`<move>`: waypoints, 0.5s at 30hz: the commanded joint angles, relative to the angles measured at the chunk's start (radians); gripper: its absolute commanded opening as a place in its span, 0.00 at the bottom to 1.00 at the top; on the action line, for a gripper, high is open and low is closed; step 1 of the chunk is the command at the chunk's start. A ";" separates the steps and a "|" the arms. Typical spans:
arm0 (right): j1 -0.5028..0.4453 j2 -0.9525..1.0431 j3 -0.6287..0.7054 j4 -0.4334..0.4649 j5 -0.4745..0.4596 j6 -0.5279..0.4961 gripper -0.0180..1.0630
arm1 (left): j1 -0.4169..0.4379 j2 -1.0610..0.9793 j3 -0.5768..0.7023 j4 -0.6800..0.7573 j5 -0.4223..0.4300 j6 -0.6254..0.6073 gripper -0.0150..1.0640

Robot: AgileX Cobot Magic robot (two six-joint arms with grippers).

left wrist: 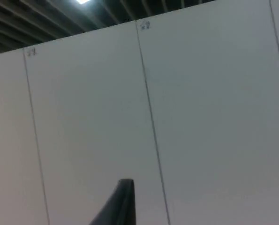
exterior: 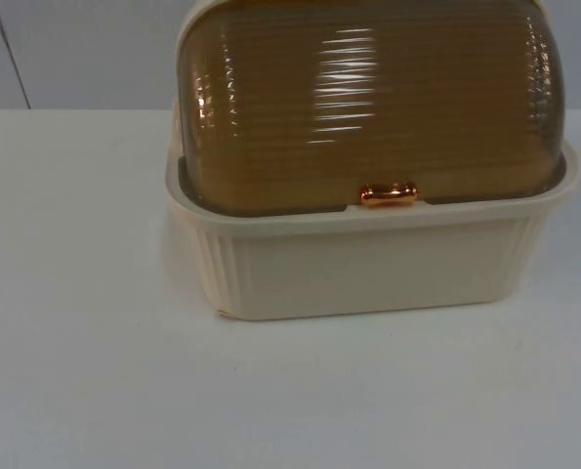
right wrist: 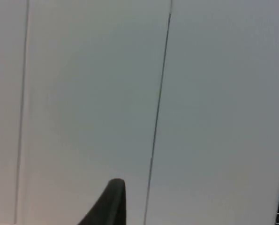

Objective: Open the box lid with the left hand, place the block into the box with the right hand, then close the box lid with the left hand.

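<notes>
The cream box (exterior: 368,264) sits at upper centre on the white worktop (exterior: 75,371), its amber lid (exterior: 368,98) closed. Both wrist views face the partition wall (left wrist: 214,117). Whether either gripper's fingers (left wrist: 123,201) are spread, I cannot tell.

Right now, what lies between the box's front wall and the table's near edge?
Nothing: in the top view, bare white table lies before the box.

Holds the left gripper (left wrist: 118,205) lifted off the worktop and tipped upward, aimed at the partition wall (left wrist: 214,117) high enough to take in the wall's top edge and the ceiling beyond. Holds the right gripper (right wrist: 109,203) lifted as well, aimed flatter and straight at the same wall. Points both away from the worktop, touching nothing and carrying nothing that can be made out. Waits with both arms.
</notes>
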 commanded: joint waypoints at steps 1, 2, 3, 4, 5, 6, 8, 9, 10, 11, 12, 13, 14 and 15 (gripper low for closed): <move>-0.007 -0.046 -0.003 0.066 0.029 -0.020 0.99 | -0.002 -0.045 0.002 -0.057 0.048 0.009 0.98; -0.007 -0.046 -0.003 0.066 0.029 -0.020 0.99 | -0.002 -0.045 0.002 -0.057 0.048 0.009 0.98; -0.007 -0.056 -0.003 0.082 0.032 -0.020 0.99 | -0.013 -0.057 0.002 -0.072 0.054 0.009 0.98; -0.007 -0.064 -0.003 0.092 0.036 -0.020 0.99 | -0.022 -0.067 0.002 -0.093 0.061 0.009 0.98; -0.005 -0.072 -0.003 0.107 0.044 -0.018 0.99 | -0.029 -0.076 0.002 -0.100 0.071 0.009 0.98; -0.005 -0.080 -0.003 0.121 0.049 -0.018 0.99 | -0.039 -0.088 0.002 -0.100 0.090 0.009 0.98; -0.005 -0.088 -0.003 0.123 0.056 -0.018 0.99 | -0.050 -0.093 0.002 -0.101 0.109 0.005 0.98; -0.005 -0.091 -0.003 0.126 0.060 -0.016 0.99 | -0.062 -0.097 0.002 -0.106 0.121 0.001 0.98; -0.002 -0.094 -0.003 0.126 0.060 -0.004 0.99 | -0.072 -0.101 0.002 -0.109 0.133 0.001 0.98; 0.006 -0.094 -0.003 0.126 0.060 0.009 0.99 | -0.079 -0.101 0.002 -0.111 0.138 -0.001 0.98; 0.014 -0.094 -0.003 0.129 0.066 0.012 0.99 | -0.079 -0.104 0.002 -0.113 0.138 -0.002 0.98; 0.016 -0.094 -0.003 0.148 0.079 0.012 0.99 | -0.079 -0.106 0.002 -0.115 0.138 -0.002 0.98; 0.016 -0.094 -0.003 0.148 0.079 0.012 0.99 | -0.079 -0.106 0.002 -0.115 0.138 -0.002 0.98; 0.016 -0.094 -0.003 0.160 0.091 0.005 0.99 | -0.076 -0.110 0.002 -0.115 0.135 -0.002 0.98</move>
